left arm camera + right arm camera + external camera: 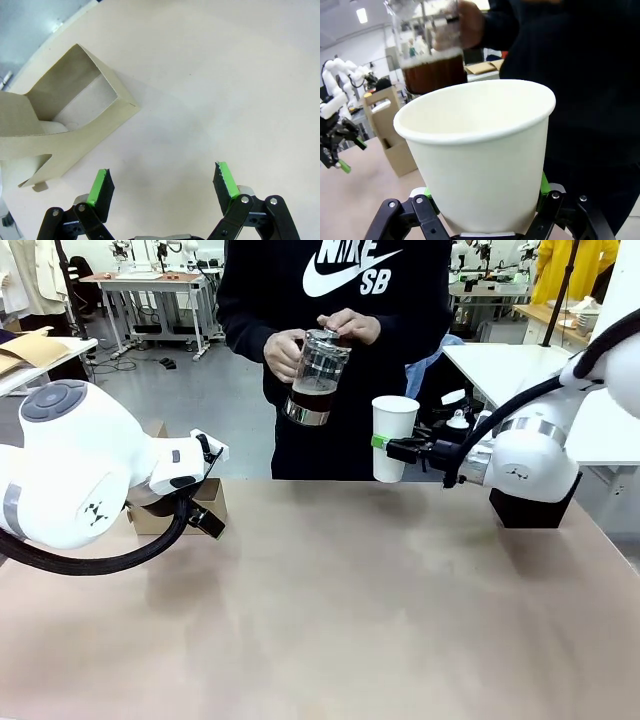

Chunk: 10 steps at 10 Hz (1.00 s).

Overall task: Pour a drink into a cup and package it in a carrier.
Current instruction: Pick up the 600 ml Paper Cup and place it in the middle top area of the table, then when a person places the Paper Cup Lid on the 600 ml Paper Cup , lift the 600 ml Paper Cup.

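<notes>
A spill looks the likeliest trouble: the drink, in the jug that a person's hand holds at top centre, sits left of the cup rather than over it (a squeezed paper wall may also buckle). The right jaws clamp the cup; the left jaws stand wide, empty, near the carrier.

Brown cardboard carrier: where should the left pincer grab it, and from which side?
Probably the tall upright centre handle, from above, straddling its flat panel. On the brown cardboard cup carrier that handle stands clear above the low open pockets, so nothing blocks a top approach. The left pincer is open, close beside it.
</notes>
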### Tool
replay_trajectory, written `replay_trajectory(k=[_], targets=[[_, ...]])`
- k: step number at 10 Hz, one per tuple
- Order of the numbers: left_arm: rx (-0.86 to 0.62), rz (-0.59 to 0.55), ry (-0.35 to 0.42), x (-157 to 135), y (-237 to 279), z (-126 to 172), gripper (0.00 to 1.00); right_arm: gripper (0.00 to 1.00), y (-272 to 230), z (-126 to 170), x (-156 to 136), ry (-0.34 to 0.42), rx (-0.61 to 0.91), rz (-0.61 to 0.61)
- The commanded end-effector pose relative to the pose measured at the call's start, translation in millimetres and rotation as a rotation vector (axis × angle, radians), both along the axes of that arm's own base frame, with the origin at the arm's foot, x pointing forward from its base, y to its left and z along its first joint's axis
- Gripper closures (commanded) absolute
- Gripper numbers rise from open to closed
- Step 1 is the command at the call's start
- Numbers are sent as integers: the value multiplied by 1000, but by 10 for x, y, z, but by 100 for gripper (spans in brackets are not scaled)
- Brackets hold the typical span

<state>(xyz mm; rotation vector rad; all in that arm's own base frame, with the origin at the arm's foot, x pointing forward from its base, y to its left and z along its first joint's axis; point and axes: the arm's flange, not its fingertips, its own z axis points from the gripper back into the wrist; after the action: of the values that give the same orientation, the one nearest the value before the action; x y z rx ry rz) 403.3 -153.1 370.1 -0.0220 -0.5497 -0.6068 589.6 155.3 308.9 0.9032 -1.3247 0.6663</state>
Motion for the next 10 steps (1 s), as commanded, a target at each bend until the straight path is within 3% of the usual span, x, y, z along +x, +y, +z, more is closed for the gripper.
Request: replay_trajectory(k=[1,4,5,10], targets=[[-3,1,0,1,9,2,0,20,35,-149,115,-23,4,-43],[-3,1,0,1,9,2,0,20,-14,-239,186,-30,-6,66],[-3,1,0,1,9,2,0,20,-48,-278,126,15,0,-5],[-3,1,0,1,9,2,0,20,-48,-278,126,15,0,-5]])
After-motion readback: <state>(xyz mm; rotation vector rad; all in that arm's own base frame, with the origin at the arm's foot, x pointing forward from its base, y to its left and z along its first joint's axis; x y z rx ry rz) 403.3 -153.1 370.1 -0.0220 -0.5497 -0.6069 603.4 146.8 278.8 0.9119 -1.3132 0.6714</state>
